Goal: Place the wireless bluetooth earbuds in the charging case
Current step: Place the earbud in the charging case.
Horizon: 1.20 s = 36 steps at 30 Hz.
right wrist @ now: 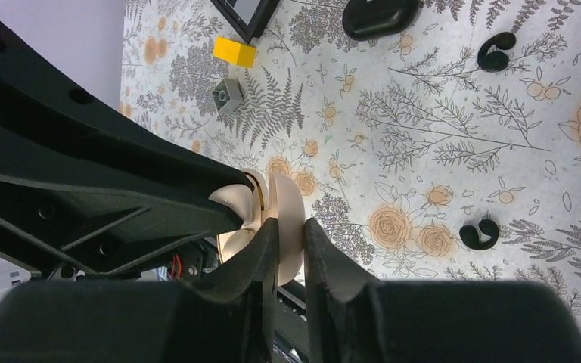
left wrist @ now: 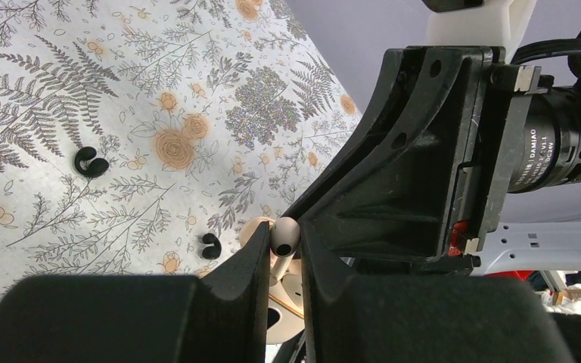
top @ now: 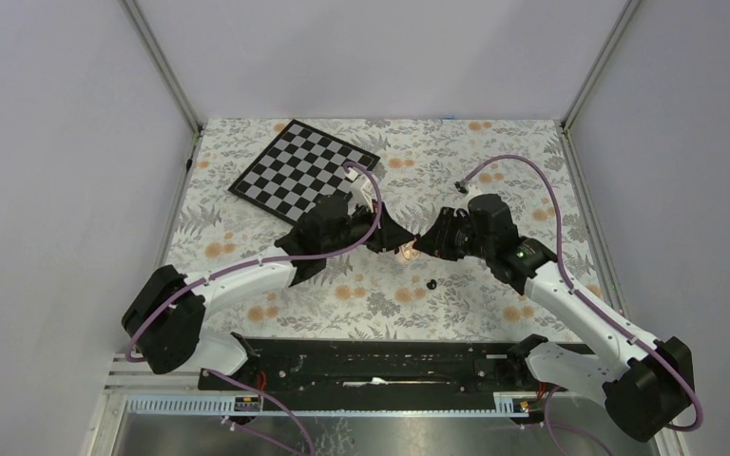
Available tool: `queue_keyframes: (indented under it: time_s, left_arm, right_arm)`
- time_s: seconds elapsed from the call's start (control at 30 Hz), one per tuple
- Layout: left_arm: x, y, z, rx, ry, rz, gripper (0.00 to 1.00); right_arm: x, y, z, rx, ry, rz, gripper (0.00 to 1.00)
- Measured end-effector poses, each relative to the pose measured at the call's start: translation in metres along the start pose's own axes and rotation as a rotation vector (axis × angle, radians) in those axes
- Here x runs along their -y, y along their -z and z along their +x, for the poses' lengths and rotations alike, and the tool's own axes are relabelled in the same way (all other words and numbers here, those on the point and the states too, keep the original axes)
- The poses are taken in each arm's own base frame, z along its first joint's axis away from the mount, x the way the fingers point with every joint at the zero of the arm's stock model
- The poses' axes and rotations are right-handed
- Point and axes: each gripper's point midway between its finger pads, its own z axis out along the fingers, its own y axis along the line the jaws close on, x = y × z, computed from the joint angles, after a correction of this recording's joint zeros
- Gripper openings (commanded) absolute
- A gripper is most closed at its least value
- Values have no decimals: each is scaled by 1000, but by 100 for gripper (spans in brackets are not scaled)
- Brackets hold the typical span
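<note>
My two grippers meet above the middle of the table. My left gripper (top: 387, 242) (left wrist: 284, 240) is shut on a pale beige earbud (left wrist: 285, 235), stem pointing down at the open beige-pink charging case (left wrist: 296, 291). My right gripper (top: 425, 245) (right wrist: 291, 229) is shut on one half of that charging case (right wrist: 285, 206) and holds it off the cloth (top: 405, 251). Two small black curled buds lie on the cloth (left wrist: 91, 162) (left wrist: 210, 246); they also show in the right wrist view (right wrist: 496, 51) (right wrist: 478, 234). I cannot pick out a second pale earbud.
A checkerboard (top: 302, 174) lies at the back left. A yellow block (right wrist: 234, 51), a grey block (right wrist: 227, 96) and a black oval case (right wrist: 378, 15) sit on the floral cloth beyond the grippers. One black bud (top: 431, 283) lies just in front of them.
</note>
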Motion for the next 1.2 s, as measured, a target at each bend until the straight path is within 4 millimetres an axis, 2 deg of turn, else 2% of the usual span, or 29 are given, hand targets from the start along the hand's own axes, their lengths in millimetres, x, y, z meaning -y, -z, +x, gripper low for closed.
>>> queue_keyframes:
  time_s: [0.9, 1.1, 1.2]
  left_arm:
    - [-5, 5, 0, -7, -98, -16, 11]
    - [-1, 7, -2, -1, -115, -7, 20]
    - [2, 10, -5, 11, -128, 1, 21]
  right_arm:
    - [1, 3, 0, 7, -45, -17, 0]
    - [-1, 5, -2, 10, -62, -26, 0]
    - [-2, 6, -4, 17, -78, -34, 0]
